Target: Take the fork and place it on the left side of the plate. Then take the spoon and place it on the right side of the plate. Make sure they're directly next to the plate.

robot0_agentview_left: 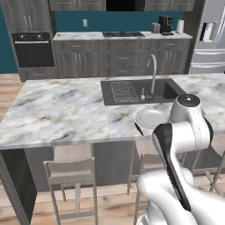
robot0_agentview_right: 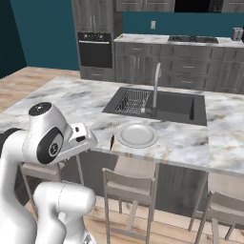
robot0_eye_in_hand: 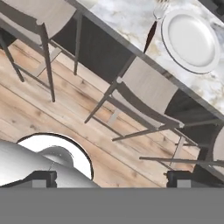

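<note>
Looking at this one, the worry is mostly about what comes next. The slim fork with the silver tines and dark brown handle [robot0_eye_in_hand: 152,31] is lying just beside the round grey-white plate with the raised rim [robot0_eye_in_hand: 191,40], on its left side going by the base views, near the front edge of the marbled island counter [robot0_agentview_left: 61,114]. The two-finger gripper [robot0_eye_in_hand: 109,178] hangs well back from the counter over the wooden floor and bar stools [robot0_eye_in_hand: 144,87], fingers spread wide with nothing between them. I can't spot the golden spoon from these angles, so finding it is step one. My guess at the risks: reaching in for the spoon, the arm could catch a stool back or nudge the fork off its spot, and since that fork sits close to the counter lip, a small bump might send it over.
</note>
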